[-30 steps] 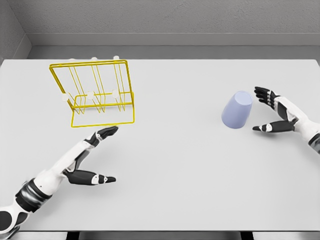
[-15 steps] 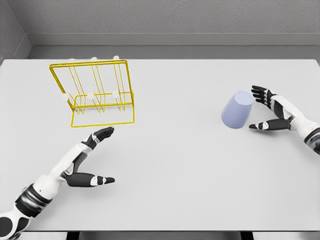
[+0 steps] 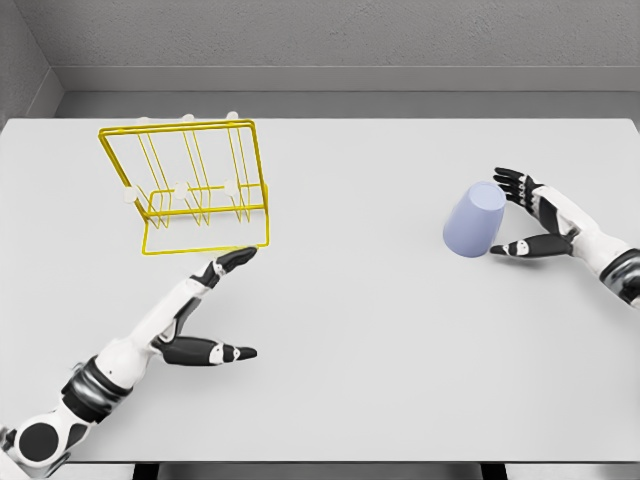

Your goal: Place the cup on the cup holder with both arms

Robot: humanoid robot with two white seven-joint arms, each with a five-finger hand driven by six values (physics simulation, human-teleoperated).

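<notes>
We see a pale lavender-blue plastic cup (image 3: pixel 474 220) standing mouth-down on the light grey tabletop (image 3: pixel 360 330), right of centre, narrower base up and tilted slightly. Our right hand (image 3: pixel 530 215) sits just beside it on the cup's right: fingers (image 3: pixel 508 181) fanned near the upper rim, thumb low near the cup's bottom edge, so the hand is spread wide w/ nothing held; whether any fingertip actually touches the cup we can't tell. The right forearm comes in from the right edge. Well apart, on the table's left-rear, stands a yellow wire-frame cup holder (image 3: pixel 195 190), an upright rack w/ thin vertical rods, small pale knobs and a rectangular base loop lying flat on the table toward us. Our left hand (image 3: pixel 205 310) lies low over the table in front of the rack, palm sideways, fingers extended & relaxed, holding nothing; the index tip points toward the rack's front base wire, close to its right corner but apart from it, thumb stretched out to the right. The left arm enters from the lower-left corner. Behind the table runs a grey wall (image 3: pixel 330 35).
</notes>
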